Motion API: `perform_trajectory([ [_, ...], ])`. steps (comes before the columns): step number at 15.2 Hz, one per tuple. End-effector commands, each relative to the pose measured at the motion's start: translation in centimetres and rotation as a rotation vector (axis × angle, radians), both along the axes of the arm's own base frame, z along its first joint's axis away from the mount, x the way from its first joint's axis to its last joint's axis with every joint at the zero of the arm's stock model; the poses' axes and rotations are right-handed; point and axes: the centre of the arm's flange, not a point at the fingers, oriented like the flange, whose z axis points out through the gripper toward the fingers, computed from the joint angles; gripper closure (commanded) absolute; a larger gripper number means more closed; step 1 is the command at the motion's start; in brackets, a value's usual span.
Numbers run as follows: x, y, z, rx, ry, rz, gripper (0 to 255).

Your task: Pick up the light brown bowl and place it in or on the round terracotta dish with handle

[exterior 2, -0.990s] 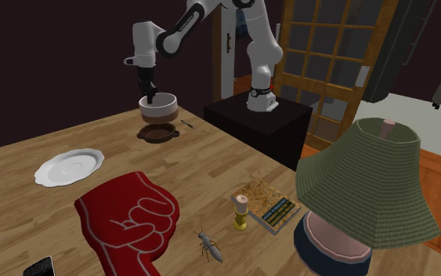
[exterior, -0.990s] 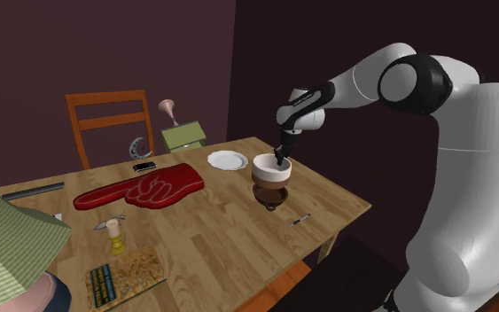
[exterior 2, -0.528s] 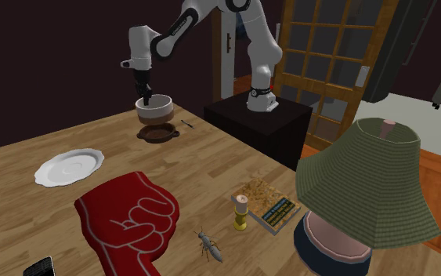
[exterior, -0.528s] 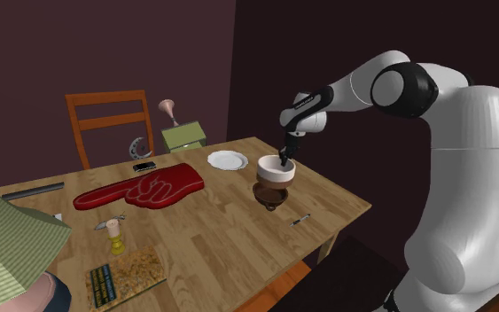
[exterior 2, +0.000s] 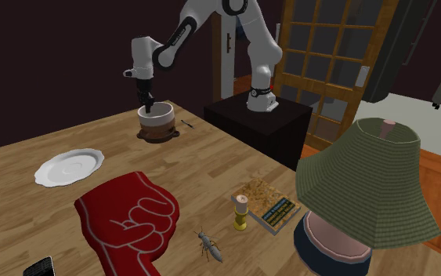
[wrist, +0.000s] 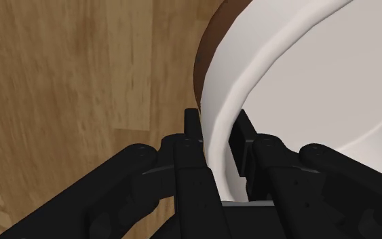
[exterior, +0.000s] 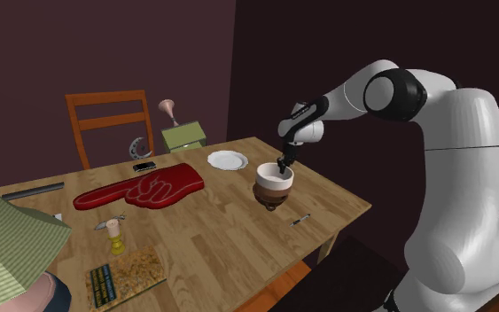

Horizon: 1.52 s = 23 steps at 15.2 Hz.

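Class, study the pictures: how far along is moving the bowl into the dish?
Done: the bowl is low over the dish, seemingly resting in it. In hand: the gripper clasps the bowl's rim. Left: release and lift clear.

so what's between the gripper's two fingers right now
The wall of the pale bowl. In the wrist view the gripper clasps it at the rim, one finger outside and one inside, with the brown dish beneath the bowl.
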Motion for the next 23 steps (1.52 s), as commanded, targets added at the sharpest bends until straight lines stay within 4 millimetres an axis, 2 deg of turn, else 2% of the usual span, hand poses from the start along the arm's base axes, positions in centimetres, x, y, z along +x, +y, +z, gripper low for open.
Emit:
perform_trajectory([
  [1, 0.1, 0.0, -1.0, 0.000, -0.001, 0.000, 255],
  [5, 0.1, 0.0, -2.8, 0.000, -0.001, 0.000, 255],
  [12, 0.1, 0.0, -2.8, 0.000, -0.001, 0.000, 255],
  [13, 0.1, 0.0, -2.8, 0.000, -0.001, 0.000, 0],
  [18, 0.1, 0.0, -2.8, 0.000, -0.001, 0.000, 0],
  [22, -0.5, 0.0, 2.2, 0.000, -0.001, 0.000, 0],
  [23, -0.5, 0.0, 2.2, 0.000, -0.001, 0.000, 0],
])
